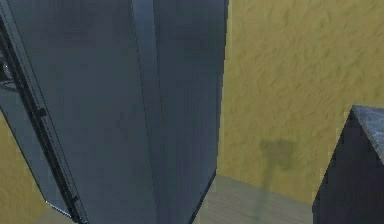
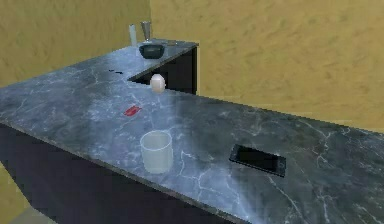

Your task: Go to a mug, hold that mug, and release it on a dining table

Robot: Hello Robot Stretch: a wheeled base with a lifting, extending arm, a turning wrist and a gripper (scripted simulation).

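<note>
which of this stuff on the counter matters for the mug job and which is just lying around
For the job:
pale cup, likely the mug

Just lying about:
dark flat slab
egg
small red bit
dark bowl

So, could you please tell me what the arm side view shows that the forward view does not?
Arm side view: a marbled grey countertop carrying a pale cup, a flat dark slab, a white egg-shaped thing, a small red item and a dark bowl. Forward view: a tall dark grey cabinet or fridge and a strip of floor. Shared: the yellow wall, and a dark counter corner at the forward view's right edge, probably the same counter.
</note>
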